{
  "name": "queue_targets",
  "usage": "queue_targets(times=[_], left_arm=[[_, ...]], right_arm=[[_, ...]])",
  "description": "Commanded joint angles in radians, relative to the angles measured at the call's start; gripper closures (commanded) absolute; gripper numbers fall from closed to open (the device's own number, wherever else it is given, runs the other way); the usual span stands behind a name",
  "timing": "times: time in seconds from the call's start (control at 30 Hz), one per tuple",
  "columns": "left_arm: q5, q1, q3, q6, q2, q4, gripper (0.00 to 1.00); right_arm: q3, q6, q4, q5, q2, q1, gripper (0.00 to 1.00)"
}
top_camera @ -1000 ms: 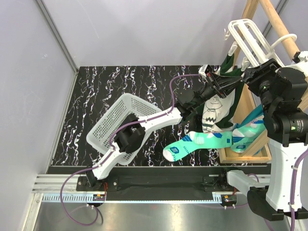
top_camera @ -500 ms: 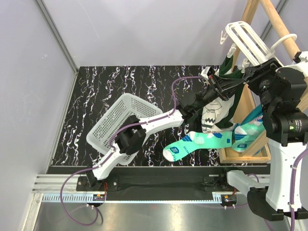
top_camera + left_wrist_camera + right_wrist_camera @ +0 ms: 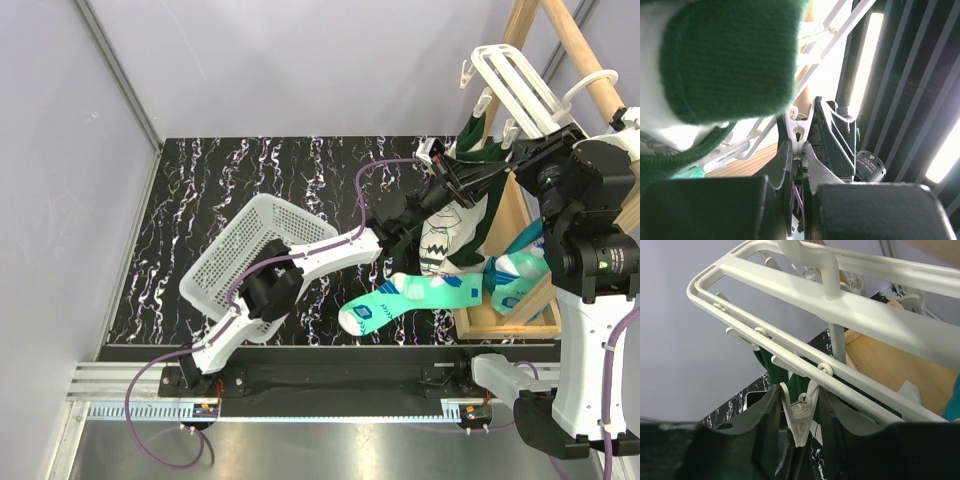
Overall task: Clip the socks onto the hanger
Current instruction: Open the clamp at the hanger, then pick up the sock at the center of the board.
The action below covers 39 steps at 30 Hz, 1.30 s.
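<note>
The white hanger (image 3: pixel 515 80) hangs from the wooden pole at the far right; its bars fill the right wrist view (image 3: pixel 840 305). My right gripper (image 3: pixel 515 160) (image 3: pixel 797 410) is shut on one dangling white clip (image 3: pixel 802 417), a finger on each handle. My left gripper (image 3: pixel 452 185) (image 3: pixel 797 150) sits just under that clip (image 3: pixel 801 135), shut on its lower end; the green cuff of a white and dark-green sock (image 3: pixel 440 235) drapes beside the fingers. A mint-green sock (image 3: pixel 400 295) lies on the table and another (image 3: pixel 515 275) lies against the wooden frame.
A white mesh basket (image 3: pixel 235 250) is tipped on the table beside the left arm. The wooden rack (image 3: pixel 510 225) and its pole (image 3: pixel 580 45) stand at the right. Dark green cloth (image 3: pixel 772 365) hangs behind the clips.
The hanger frame has barely moved. My left gripper has stayed at the clip. The right gripper stays on the clip.
</note>
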<state>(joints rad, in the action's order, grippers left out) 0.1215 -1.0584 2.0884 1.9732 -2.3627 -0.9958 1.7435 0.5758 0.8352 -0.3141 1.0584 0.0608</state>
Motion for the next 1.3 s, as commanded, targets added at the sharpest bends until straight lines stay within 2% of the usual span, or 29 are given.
queue_targets(times=[0.0,0.17,0.3,0.4,0.43,0.47,0.53,0.63,0.77,0.87,0.97,1.0,1.07,1.1,1.13,1.27], left_arm=[[0.009,-0.003,0.048,0.033,0.063,-0.158,1.0],[0.007,-0.003,0.047,0.032,0.062,-0.153,1.0],[0.006,-0.002,0.041,0.032,0.063,-0.158,1.0],[0.001,-0.002,0.024,0.032,0.071,-0.164,0.88],[0.004,0.0,0.003,0.029,0.075,-0.168,0.79],[0.003,0.0,-0.011,0.024,0.08,-0.173,0.74],[-0.003,0.006,-0.078,0.003,0.112,-0.182,0.6],[-0.005,0.02,-0.221,-0.043,0.186,-0.188,0.54],[0.004,0.044,-0.411,-0.14,0.308,-0.175,0.53],[0.055,0.052,-0.5,-0.273,0.41,-0.094,0.53],[0.162,0.043,-0.541,-0.511,0.472,0.066,0.55],[0.184,0.038,-0.559,-0.651,0.486,0.11,0.56],[0.257,0.035,-0.59,-0.813,0.526,0.207,0.57],[0.262,0.034,-0.617,-0.976,0.545,0.27,0.57],[0.264,0.031,-0.631,-1.06,0.557,0.395,0.57],[0.219,0.0,-0.691,-1.411,0.595,0.609,0.56]], right_arm=[[-0.027,0.055,-0.001,-0.112,0.032,-0.021,0.64],[-0.03,0.059,0.001,-0.117,0.026,-0.019,0.7],[-0.024,0.059,0.002,-0.117,0.028,-0.021,0.72],[-0.025,0.061,0.005,-0.112,0.028,-0.021,0.77],[-0.024,0.058,0.004,-0.111,0.029,-0.019,0.81],[-0.027,0.055,0.004,-0.111,0.029,-0.021,0.93],[-0.027,0.056,0.01,-0.12,0.031,-0.019,1.0],[-0.036,0.052,-0.007,-0.128,0.022,-0.021,1.0],[-0.021,0.038,0.002,-0.12,0.037,-0.021,1.0],[-0.024,0.029,0.01,-0.112,0.041,-0.021,1.0],[-0.025,0.009,0.01,-0.103,0.046,-0.021,1.0],[-0.024,0.006,0.016,-0.097,0.048,-0.019,1.0],[-0.013,-0.007,0.027,-0.085,0.052,-0.019,1.0],[-0.012,-0.007,0.028,-0.08,0.051,-0.021,1.0],[-0.01,-0.008,0.028,-0.077,0.049,-0.019,1.0],[-0.001,-0.019,0.045,-0.053,0.057,-0.019,1.0]])
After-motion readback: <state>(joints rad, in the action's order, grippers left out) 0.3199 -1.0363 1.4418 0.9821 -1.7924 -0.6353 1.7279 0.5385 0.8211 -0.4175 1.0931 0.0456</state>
